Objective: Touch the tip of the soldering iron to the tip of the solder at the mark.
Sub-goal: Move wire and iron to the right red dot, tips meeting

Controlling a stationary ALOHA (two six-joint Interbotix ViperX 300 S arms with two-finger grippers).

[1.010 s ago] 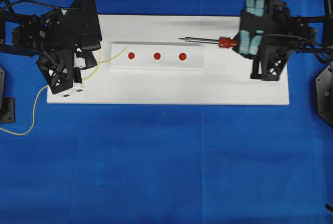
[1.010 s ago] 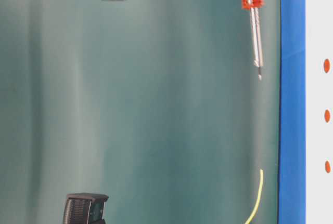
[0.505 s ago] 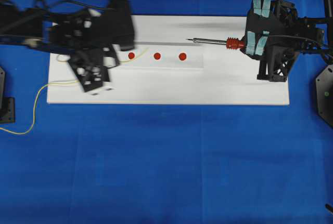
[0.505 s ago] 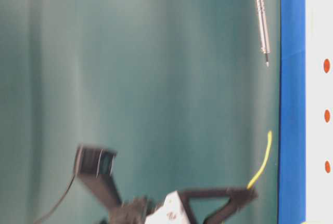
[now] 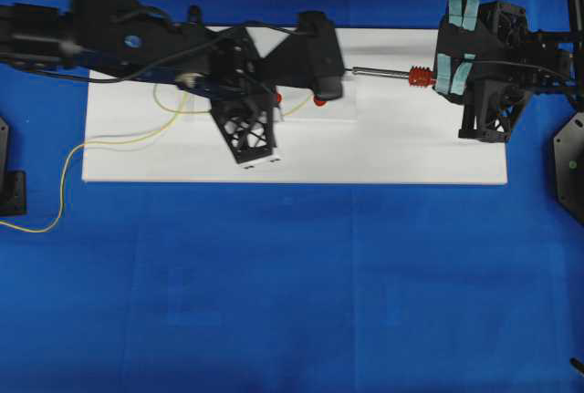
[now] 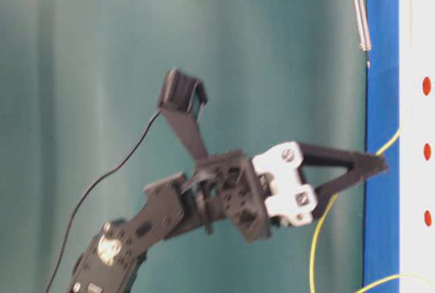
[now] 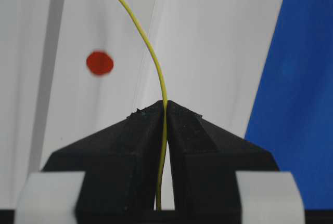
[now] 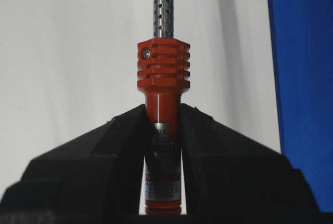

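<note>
Left hand (image 7: 165, 110): pressed together, pinching the solder (image 7: 151, 52); the wire runs forward from its fingertips over the white board (image 7: 218, 37), its tip beside a red mark (image 7: 100, 63).
Right hand (image 8: 162, 117): clamped on the soldering iron (image 8: 162, 73) below its red collar; the shaft projects ahead towards the left hand.

My arms are black, with lattice brackets and thin black cables. The left claw (image 6: 370, 164) sits on a white screwed block; teal tape strips wrap the right wrist.
</note>
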